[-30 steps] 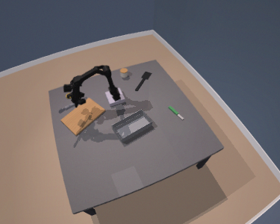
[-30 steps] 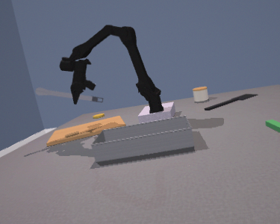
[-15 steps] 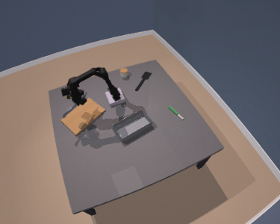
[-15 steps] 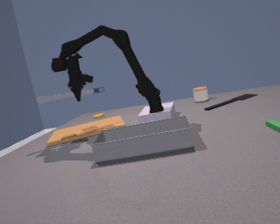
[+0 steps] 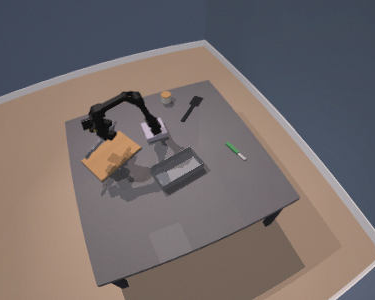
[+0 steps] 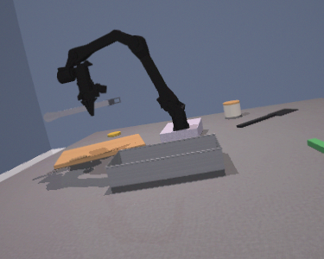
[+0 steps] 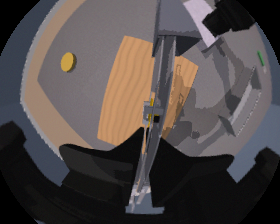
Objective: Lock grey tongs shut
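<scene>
The grey tongs are held in the air above the wooden board. They lie nearly level, the pale wide tips at the left in the exterior view and slightly lower than the dark squared end. Their two arms look pressed close together. My gripper points down and is shut on the tongs at mid-length. Whether the hinge is locked cannot be told. The roasting tin stands beside the board, without the tongs.
My arm's pale base block is behind the tin. A yellow disc lies beyond the board. An orange-lidded jar, a black spatula and a green-handled tool are farther right.
</scene>
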Controlling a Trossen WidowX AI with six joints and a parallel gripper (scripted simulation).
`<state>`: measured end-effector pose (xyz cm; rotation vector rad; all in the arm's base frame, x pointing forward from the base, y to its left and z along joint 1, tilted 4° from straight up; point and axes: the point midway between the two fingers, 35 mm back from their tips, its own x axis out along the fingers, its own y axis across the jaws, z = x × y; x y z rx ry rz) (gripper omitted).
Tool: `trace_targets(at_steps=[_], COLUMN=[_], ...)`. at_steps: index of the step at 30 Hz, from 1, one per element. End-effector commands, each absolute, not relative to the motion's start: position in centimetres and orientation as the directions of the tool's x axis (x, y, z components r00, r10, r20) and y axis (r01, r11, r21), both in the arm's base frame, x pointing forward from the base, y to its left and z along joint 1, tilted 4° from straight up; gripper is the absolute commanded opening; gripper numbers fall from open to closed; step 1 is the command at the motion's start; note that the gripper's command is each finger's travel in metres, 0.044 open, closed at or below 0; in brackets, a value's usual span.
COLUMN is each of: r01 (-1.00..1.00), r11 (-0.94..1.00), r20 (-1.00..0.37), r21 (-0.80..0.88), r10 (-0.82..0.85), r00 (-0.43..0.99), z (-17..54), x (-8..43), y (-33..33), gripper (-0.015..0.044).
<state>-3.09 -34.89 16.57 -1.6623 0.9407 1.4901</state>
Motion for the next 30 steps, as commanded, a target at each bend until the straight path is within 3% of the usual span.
trace_targets(at_steps=[1,30], r01=[-0.870,-0.870], r11=[-0.493,-0.493], r20=[-0.996,-0.996], r21=[-0.029,-0.029], r10=[-0.063,-0.063], r00=[0.069,0.069], z=[16.1,11.4], x=[-3.1,-2.9], y=[-35.0,-35.8], gripper=[-0.0150,-0.0150])
